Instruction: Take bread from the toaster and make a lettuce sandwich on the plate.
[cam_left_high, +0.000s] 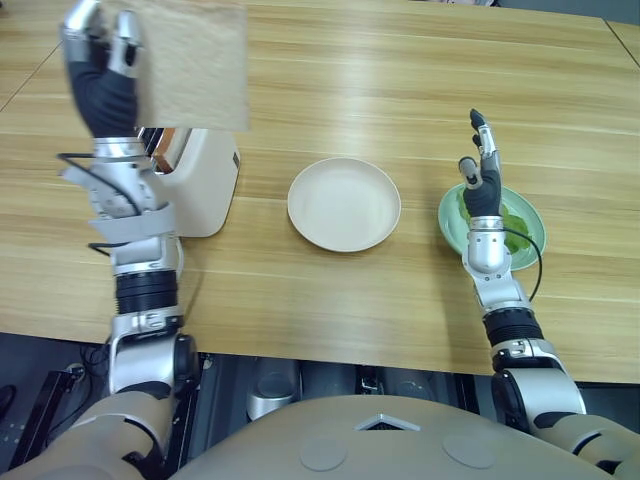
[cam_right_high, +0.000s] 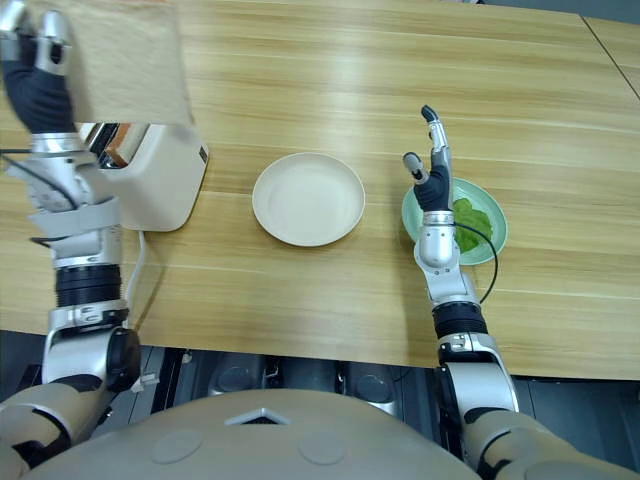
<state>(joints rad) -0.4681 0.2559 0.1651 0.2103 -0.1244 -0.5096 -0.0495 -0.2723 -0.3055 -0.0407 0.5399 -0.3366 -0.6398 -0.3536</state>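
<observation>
**Left side.** The left hand is holding a slice of bread raised above the toaster. Its fingers are curling around the slice's left edge, and the slice is facing the camera broadside. Whether the slice's lower edge is fully clear of the slot cannot be told. The cream-coloured toaster is standing on the wooden table, with its top partly hidden behind the left wrist.

**Centre.** The round, pale plate is lying on the table to the right of the toaster, near it but not touching it.

**Right side.** A green bowl is sitting to the right of the plate, a little apart from it, and lettuce is lying inside it. The right hand is hovering over the left part of the bowl. Its fingers are stretching out straight, pointing away from the robot, and gripping nothing. The hand is not touching the lettuce. A black cable is looping beside the right forearm, past the bowl's near edge.
</observation>
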